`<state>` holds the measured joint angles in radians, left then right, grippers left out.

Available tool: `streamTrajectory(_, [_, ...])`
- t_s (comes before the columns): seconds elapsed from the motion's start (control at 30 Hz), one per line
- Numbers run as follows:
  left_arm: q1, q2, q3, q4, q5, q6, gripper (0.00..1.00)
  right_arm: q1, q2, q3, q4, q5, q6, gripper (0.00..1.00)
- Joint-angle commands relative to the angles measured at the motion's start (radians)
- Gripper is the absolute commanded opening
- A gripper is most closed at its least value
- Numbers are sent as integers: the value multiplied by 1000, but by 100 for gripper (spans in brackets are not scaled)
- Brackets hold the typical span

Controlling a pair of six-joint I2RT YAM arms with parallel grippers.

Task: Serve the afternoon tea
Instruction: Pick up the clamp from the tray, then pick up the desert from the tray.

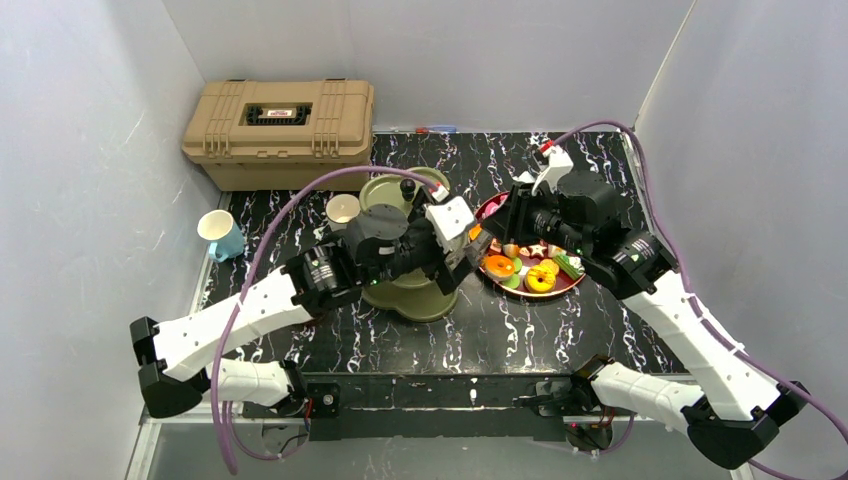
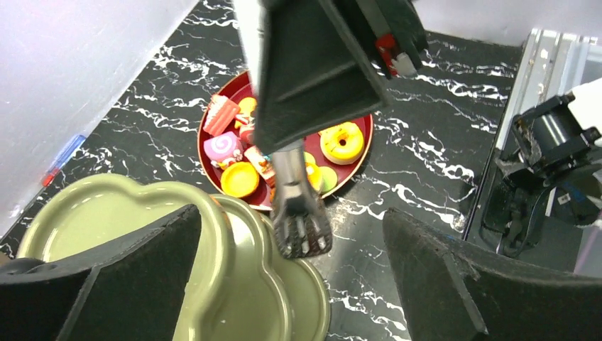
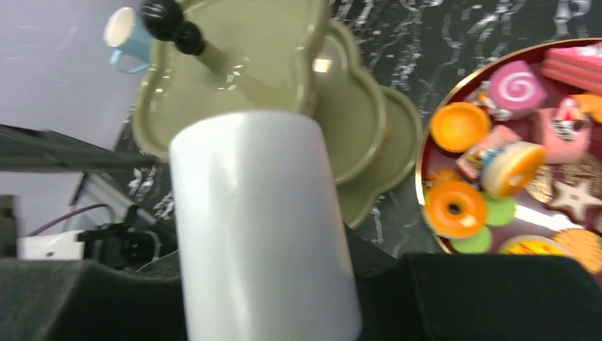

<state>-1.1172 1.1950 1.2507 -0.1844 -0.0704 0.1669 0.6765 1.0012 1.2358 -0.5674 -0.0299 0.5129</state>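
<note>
The olive-green three-tier stand [image 1: 420, 300] [image 2: 106, 206] [image 3: 270, 42] with its black knob [image 3: 167, 18] stands mid-table. Colourful toy pastries [image 1: 530, 265] [image 2: 341, 142] [image 3: 454, 207] lie on a dark-red plate [image 2: 362, 135] to its right. My left gripper [image 1: 465, 265] [image 2: 291, 284] is wide open over the edge of the stand's lowest tier, holding nothing. My right gripper [image 1: 497, 238] [image 3: 284, 298] reaches in from the plate side. The metal tip of a tool in my right gripper hangs between the left jaws. In the right wrist view a blurred white body, the handle of that tool, fills the gap between its fingers. The white mug [image 1: 343, 208] stands to the left of the stand.
A white-and-blue cup [image 1: 220, 235] [image 3: 128, 32] stands near the left wall. A tan toolbox [image 1: 280, 120] sits at the back left. White walls close in the table on three sides. The two wrists crowd together between stand and plate.
</note>
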Motion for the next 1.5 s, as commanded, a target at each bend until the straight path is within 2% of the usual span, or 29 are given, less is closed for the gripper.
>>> streamTrajectory(0.0, [76, -22, 88, -101, 49, -80, 98, 3, -52, 60, -76, 189, -109, 26])
streamTrajectory(0.1, [171, 0, 153, -185, 122, -138, 98, 3, -77, 36, -110, 310, -145, 24])
streamTrajectory(0.23, [259, 32, 267, -287, 166, -127, 98, 3, -97, -23, -131, 441, -166, 23])
streamTrajectory(0.3, [283, 62, 361, -367, 119, -61, 98, 4, -98, -53, -130, 500, -172, 23])
streamTrajectory(0.37, [309, 97, 455, -433, -2, 13, 98, 4, -91, -84, -109, 529, -181, 23])
streamTrajectory(0.4, [343, 117, 506, -470, -39, 25, 98, 3, -85, -93, -91, 530, -187, 23])
streamTrajectory(0.5, [519, 176, 672, -621, 10, -26, 98, 3, -49, -106, -39, 543, -200, 25])
streamTrajectory(0.7, [776, 249, 781, -838, 118, -67, 98, 3, 29, -133, 123, 580, -245, 29])
streamTrajectory(0.8, [873, 247, 765, -882, 169, -101, 98, 2, 74, -137, 193, 609, -264, 30])
streamTrajectory(1.03, [1007, 181, 533, -873, 260, -141, 98, -11, 147, -178, 318, 696, -246, 38])
streamTrajectory(1.17, [1014, 135, 399, -822, 264, -107, 98, -16, 185, -179, 351, 695, -239, 40])
streamTrajectory(1.47, [1015, 55, 290, -746, 304, -108, 98, -20, 224, -210, 391, 713, -178, 46])
